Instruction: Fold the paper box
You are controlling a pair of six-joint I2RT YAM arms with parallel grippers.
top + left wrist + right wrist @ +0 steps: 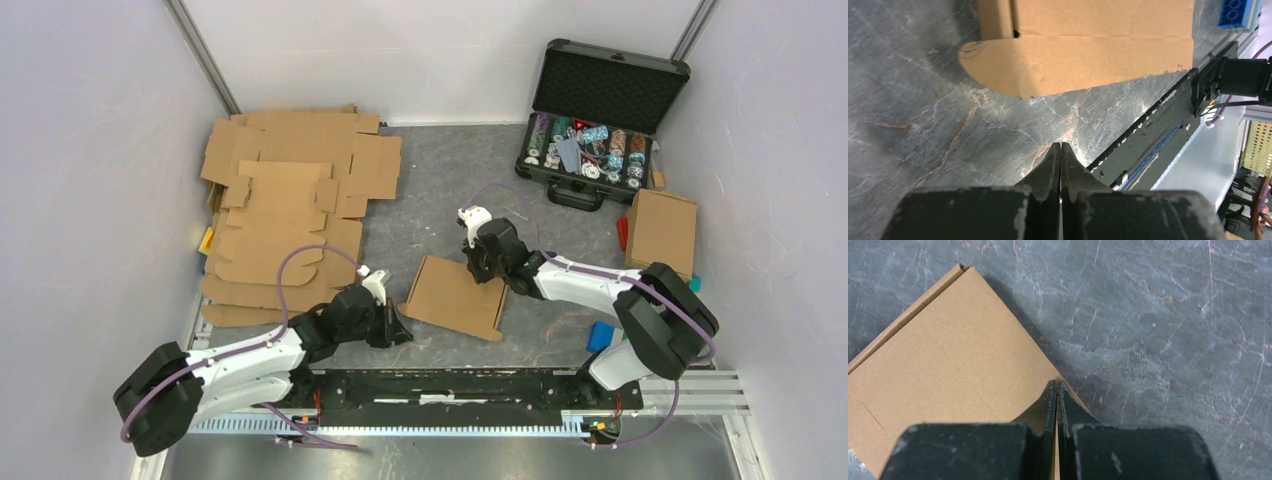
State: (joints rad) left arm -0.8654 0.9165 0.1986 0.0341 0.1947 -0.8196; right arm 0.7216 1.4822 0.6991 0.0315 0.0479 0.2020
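The whole table [440, 195] is viewed from above and behind the arm bases, looking down and forward. The left wrist view is held low and close over the surface, faced toward the paper box [1088, 60] and the base rail [1148, 135]. The right wrist view is pointed steeply down, close, at a corner of that box, which is shared by all three views.

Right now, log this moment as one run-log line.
paper box: lying flat on table | left gripper: shut, empty, short of box flap | right gripper: shut, empty, tips over box edge
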